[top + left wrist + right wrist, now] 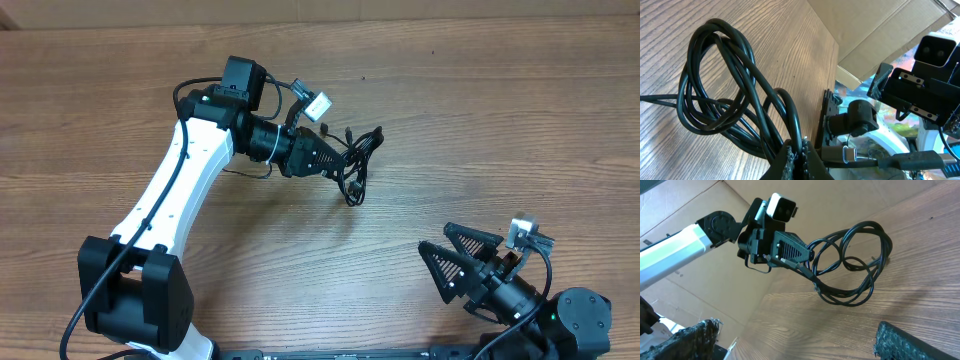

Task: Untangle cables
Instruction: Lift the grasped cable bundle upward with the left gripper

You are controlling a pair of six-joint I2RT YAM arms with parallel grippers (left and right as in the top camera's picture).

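Observation:
A tangle of thin black cables (357,160) hangs in loops from my left gripper (340,160), which is shut on a strand. In the left wrist view the loops (735,100) spread over the wood ahead of the closed jaws (801,152), and a silver plug tip (849,154) lies just right of them. The right wrist view shows the same bundle (852,265) lifted by the left gripper (807,260). My right gripper (455,255) is open and empty at the front right, well apart from the cables; its pads frame bare wood (800,337).
The wooden table (480,120) spreads around the arms. The white left arm (180,190) reaches from the front left towards the middle. Cardboard panels (700,295) stand along the table's edge. The right arm's base (560,320) sits at the front right corner.

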